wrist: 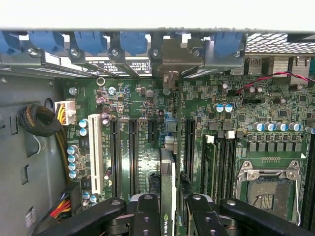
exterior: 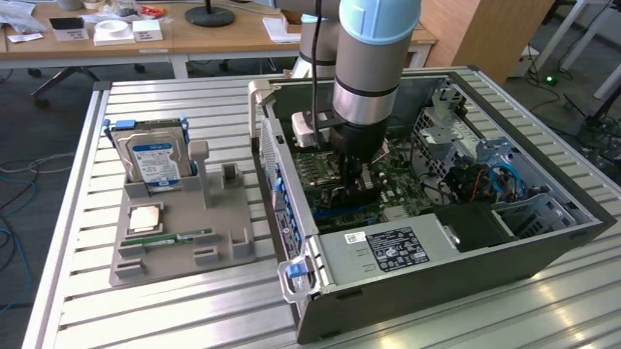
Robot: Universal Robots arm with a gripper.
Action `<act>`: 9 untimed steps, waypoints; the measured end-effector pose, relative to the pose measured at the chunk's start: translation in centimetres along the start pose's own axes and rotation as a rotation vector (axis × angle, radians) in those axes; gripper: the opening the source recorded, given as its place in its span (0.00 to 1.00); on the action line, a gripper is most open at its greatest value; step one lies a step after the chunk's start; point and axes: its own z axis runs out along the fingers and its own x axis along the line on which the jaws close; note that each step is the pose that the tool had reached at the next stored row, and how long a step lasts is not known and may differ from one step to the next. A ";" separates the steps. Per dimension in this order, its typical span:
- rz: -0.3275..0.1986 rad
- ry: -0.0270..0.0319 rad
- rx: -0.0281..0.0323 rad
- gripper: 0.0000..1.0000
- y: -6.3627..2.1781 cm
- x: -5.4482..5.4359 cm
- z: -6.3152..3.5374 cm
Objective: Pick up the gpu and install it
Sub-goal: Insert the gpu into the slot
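My gripper (wrist: pixel 172 216) is down inside the open computer case (exterior: pixel 543 247), over the green motherboard (wrist: pixel 147 98). Its two black fingers (wrist: pixel 146 216) are shut on the gpu (wrist: pixel 167 187). The card shows edge-on, as a thin dark-faced board standing upright between the fingers. It runs towards the row of blue latches (wrist: pixel 133 42) at the case's rear wall and lines up with the long black slots (wrist: pixel 189 147) on the board. In the exterior view the gripper (exterior: pixel 354 185) reaches straight down into the middle of the case.
A grey fixture (exterior: pixel 185 233) at the exterior view's left holds a silver hard drive (exterior: pixel 153 156), a square chip (exterior: pixel 145 217) and a narrow green memory stick (exterior: pixel 174 236). Inside the case are a processor socket (wrist: pixel 268 189), a white slot (wrist: pixel 96 152) and a cable bundle (wrist: pixel 39 120).
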 end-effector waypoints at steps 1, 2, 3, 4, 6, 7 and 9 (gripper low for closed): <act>0.000 0.0000 0.0000 0.26 0.00 0.0 0.00; 0.000 0.0000 0.0000 0.26 0.00 0.0 0.00; 0.000 0.0000 0.0000 0.26 0.00 0.0 0.00; 0.000 0.0000 0.0000 0.26 -0.01 0.0 0.00; 0.000 0.0000 0.0000 0.26 0.00 0.0 0.00; 0.000 0.0000 0.0000 0.26 0.00 0.0 0.00; 0.000 0.0000 0.0000 0.26 -0.01 0.0 0.00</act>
